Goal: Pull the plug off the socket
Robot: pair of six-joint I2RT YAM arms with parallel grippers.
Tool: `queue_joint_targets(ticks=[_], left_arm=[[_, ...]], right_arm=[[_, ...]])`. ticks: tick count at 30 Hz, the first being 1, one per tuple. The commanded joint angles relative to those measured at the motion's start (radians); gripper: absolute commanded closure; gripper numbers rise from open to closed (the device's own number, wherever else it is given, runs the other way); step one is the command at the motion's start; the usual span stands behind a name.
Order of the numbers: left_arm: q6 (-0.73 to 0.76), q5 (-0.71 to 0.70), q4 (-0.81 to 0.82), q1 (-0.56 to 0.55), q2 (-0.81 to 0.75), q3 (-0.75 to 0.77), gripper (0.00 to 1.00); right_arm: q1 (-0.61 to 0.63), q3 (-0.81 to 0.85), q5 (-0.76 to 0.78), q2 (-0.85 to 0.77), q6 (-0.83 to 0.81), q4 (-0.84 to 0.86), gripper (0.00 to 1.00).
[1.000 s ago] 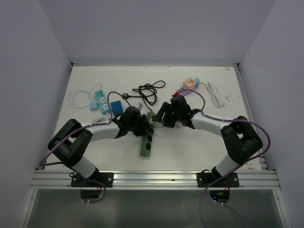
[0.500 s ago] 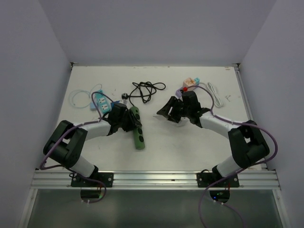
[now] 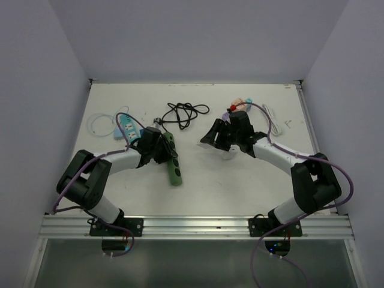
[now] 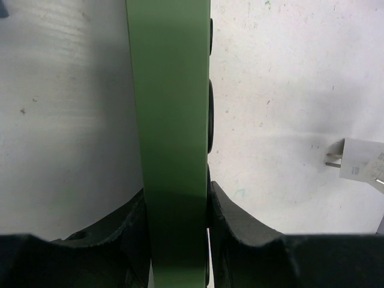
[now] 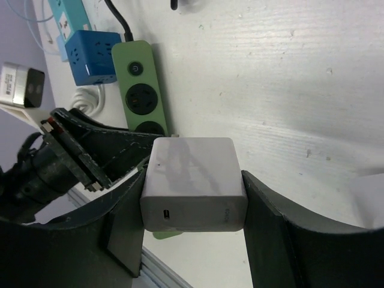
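Observation:
A green power strip [image 3: 173, 163] lies on the white table left of centre. My left gripper [image 3: 157, 146] is shut on its middle; in the left wrist view the strip [image 4: 171, 120] fills the gap between the fingers of the gripper [image 4: 177, 204]. My right gripper [image 3: 221, 144] is shut on a white charger plug [image 5: 192, 180], held clear of the strip, which shows behind it [image 5: 144, 90]. The plug also shows at the right edge of the left wrist view [image 4: 360, 163], prongs free and pointing at the strip.
A black coiled cable [image 3: 186, 114] lies at the back centre. A teal strip [image 3: 127, 127] and a white cable coil [image 3: 99, 123] are at the back left, with a blue socket cube [image 5: 93, 57]. A pink and white socket cube [image 3: 240, 105] and a white cable [image 3: 273, 120] are at the back right.
The plug has come out of the green strip. My left gripper drew the strip left, my right gripper carried the plug right and back, and the two now stand apart.

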Motion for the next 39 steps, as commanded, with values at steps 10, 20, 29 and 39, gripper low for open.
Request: queue_joint_targets(ticks=[10, 20, 29, 39], left_arm=[[0.202, 0.055, 0.010, 0.035, 0.186, 0.210, 1.00], [0.232, 0.231, 0.002, 0.145, 0.402, 0.436, 0.93], [0.274, 0.239, -0.070, 0.199, 0.485, 0.551, 0.52], [0.281, 0.239, -0.119, 0.233, 0.441, 0.580, 0.03]], right_arm=[[0.052, -0.036, 0.138, 0.050, -0.248, 0.070, 0.95], [0.158, -0.008, 0.312, 0.125, -0.349, 0.017, 0.73], [0.207, -0.011, 0.351, 0.108, -0.381, -0.031, 0.40], [0.256, 0.001, 0.367, 0.038, -0.391, -0.095, 0.18]])
